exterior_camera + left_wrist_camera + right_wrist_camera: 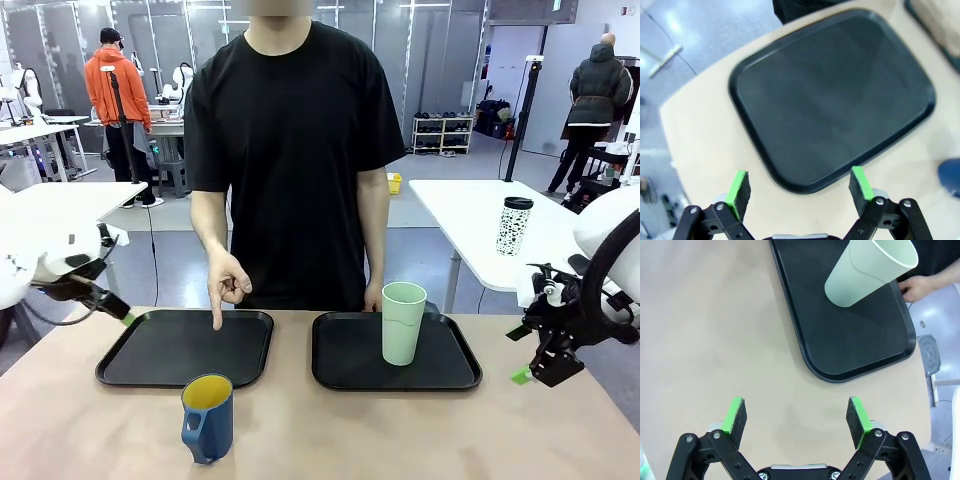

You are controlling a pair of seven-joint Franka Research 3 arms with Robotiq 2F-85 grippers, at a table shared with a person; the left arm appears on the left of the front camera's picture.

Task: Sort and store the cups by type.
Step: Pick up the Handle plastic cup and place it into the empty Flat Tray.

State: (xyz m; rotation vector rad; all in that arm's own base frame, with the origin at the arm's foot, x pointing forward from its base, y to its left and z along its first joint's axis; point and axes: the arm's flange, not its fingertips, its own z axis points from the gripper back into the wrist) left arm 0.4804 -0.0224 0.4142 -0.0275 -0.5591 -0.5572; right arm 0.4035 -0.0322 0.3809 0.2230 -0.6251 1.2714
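Pale green tumbler [403,322]: upright on the right black tray [345,368], about 1 o'clock on the table [400,440] as seen from the robot's side. Blue mug [208,417], yellow inside: upright on bare tabletop at 7 o'clock, just before the left tray [150,362], at which the person's hand [228,285] points a finger down. Left gripper [799,181] at 9 o'clock, right gripper [796,419] at 3 o'clock: jaws wide apart on both, nothing held.
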